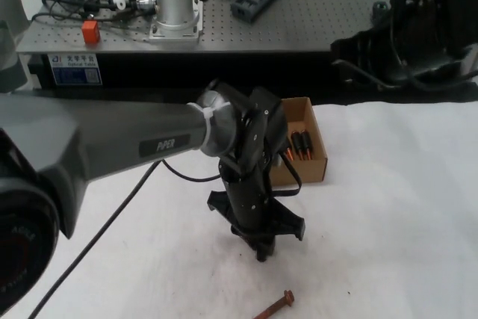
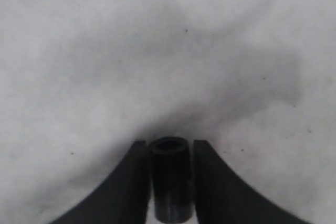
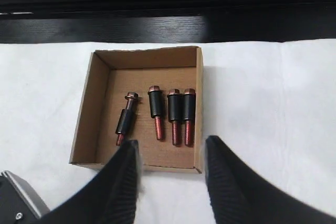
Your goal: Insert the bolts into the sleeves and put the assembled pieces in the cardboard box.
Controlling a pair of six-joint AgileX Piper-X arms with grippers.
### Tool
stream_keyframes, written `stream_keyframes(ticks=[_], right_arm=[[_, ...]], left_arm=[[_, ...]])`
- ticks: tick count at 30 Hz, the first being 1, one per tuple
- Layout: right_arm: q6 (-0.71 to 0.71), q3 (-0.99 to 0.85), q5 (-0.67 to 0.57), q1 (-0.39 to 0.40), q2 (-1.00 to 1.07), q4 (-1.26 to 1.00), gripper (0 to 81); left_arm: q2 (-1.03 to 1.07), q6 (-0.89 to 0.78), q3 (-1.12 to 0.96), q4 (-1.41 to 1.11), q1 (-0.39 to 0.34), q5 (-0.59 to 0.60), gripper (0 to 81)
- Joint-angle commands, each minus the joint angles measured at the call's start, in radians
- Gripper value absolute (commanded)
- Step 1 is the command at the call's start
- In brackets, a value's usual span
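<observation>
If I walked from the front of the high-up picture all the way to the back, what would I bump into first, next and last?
Loose bolt on the white cloth → an arm's end effector → cardboard box → grey table with holes.

A white cloth (image 1: 388, 207) covers the bench and lies in soft wrinkles and shallow folds. The open cardboard box (image 1: 317, 156) sits directly on the cloth, close to its far edge. A single reddish bolt (image 1: 275, 305) lies loose on the cloth at the near side, resting on its side at a slant, well apart from the cardboard box
</observation>
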Motion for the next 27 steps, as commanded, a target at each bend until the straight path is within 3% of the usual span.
stream_keyframes(ticks=[1,3,8,14,17,21,27], right_arm=[[0.005,-0.002,-0.009,-0.006,-0.044,0.009,30.3],[0.005,-0.002,-0.009,-0.006,-0.063,0.018,30.3],[-0.023,-0.002,-0.009,-0.006,-0.115,0.092,30.3],[-0.039,0.105,-0.054,-0.006,-0.22,0.225,30.3],[-0.013,0.194,-0.105,0.013,-0.268,0.276,30.3],[0.034,0.298,-0.163,0.107,-0.279,0.286,30.3],[0.248,0.36,-0.163,0.268,-0.213,0.236,31.2]], left_arm=[[0.026,0.019,0.004,0.045,-0.004,0.042,4.1],[0.026,0.022,0.004,0.045,-0.004,0.057,0.2],[0.013,0.073,0.004,0.068,-0.004,0.04,0.3],[-0.163,0.117,0.075,0.047,-0.004,-0.177,0.6],[-0.34,0.109,0.225,-0.099,-0.002,-0.204,0.6],[-0.551,0.096,0.436,-0.319,-0.002,-0.204,0.6],[-0.836,0.061,0.628,-0.466,-0.002,-0.201,0.6]])
